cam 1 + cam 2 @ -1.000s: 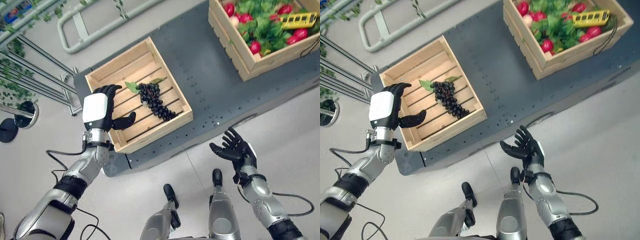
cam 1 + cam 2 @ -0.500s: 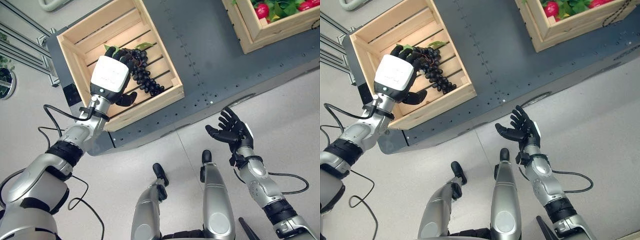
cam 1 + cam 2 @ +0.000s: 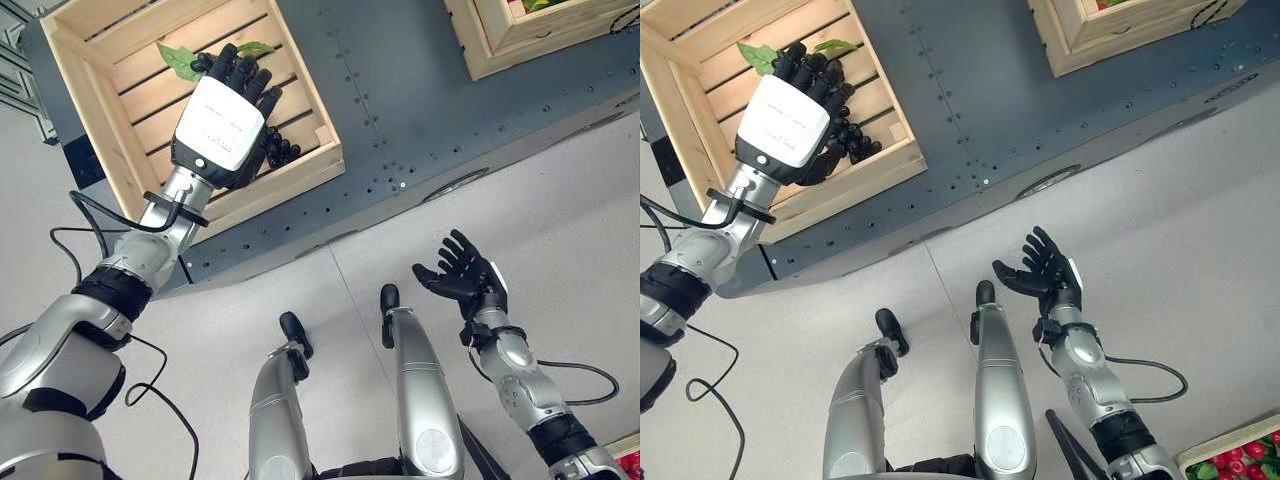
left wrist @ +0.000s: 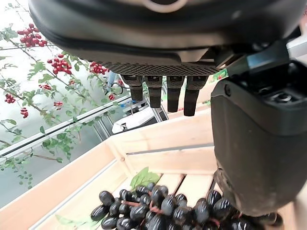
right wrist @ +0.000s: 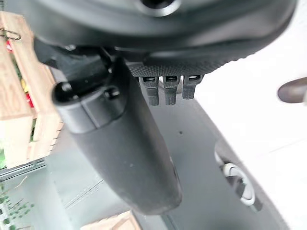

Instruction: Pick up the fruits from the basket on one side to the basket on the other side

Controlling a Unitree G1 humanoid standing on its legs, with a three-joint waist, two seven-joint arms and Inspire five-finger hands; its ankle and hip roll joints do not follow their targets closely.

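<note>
Grapes [image 3: 283,150], a dark bunch, lie in the slatted wooden crate [image 3: 95,60] on the grey counter [image 3: 400,90]. In the left eye view the left hand [image 3: 222,120] sits over them, fingers straight and reaching toward the green leaf [image 3: 178,60]; a second ago it hung beside the crate wall, so it has come in over the fruit (the camera has also dipped, shifting the whole scene). I judge the grasp is about to begin, with nothing lifted yet. The right hand [image 3: 462,278] hovers palm inward over the floor, fingers spread, holding nothing.

In the right eye view a corner of the second crate [image 3: 1080,45] shows at the counter's far end.

The left wrist view shows the fingers [image 4: 163,93] extended above the bunch, not closed on it.

In the right wrist view the fingers are likewise straight.

No legible writing or labels anywhere.
</note>
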